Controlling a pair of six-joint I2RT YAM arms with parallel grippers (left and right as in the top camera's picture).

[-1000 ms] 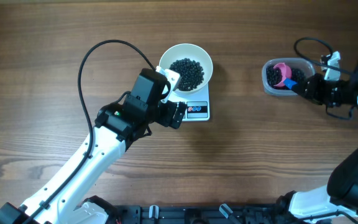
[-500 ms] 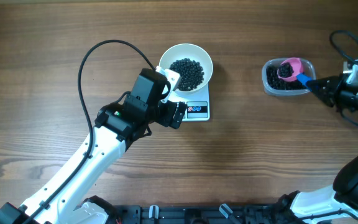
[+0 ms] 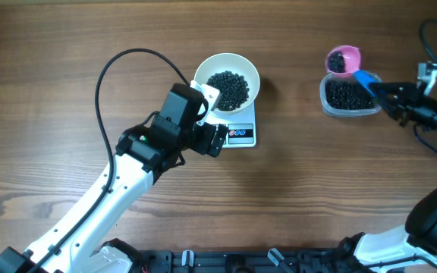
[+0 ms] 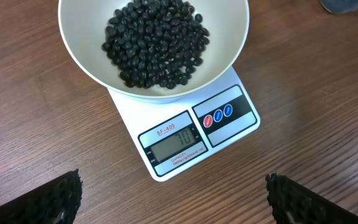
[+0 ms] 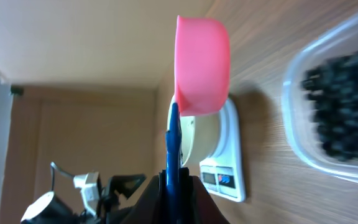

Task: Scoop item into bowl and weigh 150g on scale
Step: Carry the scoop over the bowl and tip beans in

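On the scale (image 3: 237,133): white bowl (image 3: 226,62) sits on the platform, with a dark heap of beans (image 3: 228,89) covering its bottom (nowhere near the rim).
Display: lit, and the digits are big enough for us to read from the left wrist view.
Left gripper (image 4: 176,193): jaws spread wide and holding nothing. It hovers on the display side of the scale and touches neither scale nor bowl.
Right gripper (image 5: 174,186): clamped tight on the blue handle (image 3: 365,78) of the pink scoop (image 3: 343,59), well to the right of the scale.
Scoop: raised over the far edge of the clear tub (image 3: 325,98). The cup looks level, and dark beans show inside it from overhead.
Tub: well right of the scale, with plenty more beans in it.
Step (our read): loaded scoop ready to carry across to the bowl. We'd top up in small doses until the target shows.
Handling: beans are small, hard, round and loose, so they roll and bounce and don't clump. Each one is light, so trickling gives fine control. We'd keep the cup level in transit and tip slowly, low over the bowl's centre.
Grip: scoop looks like light, stiff plastic. We'd hold the handle end, away from the cup. The thin handle could twist between the pads, so we'd watch for roll.
Risk: a knock on the bowl upsets the reading. Strays landing on the platform would get weighed too.
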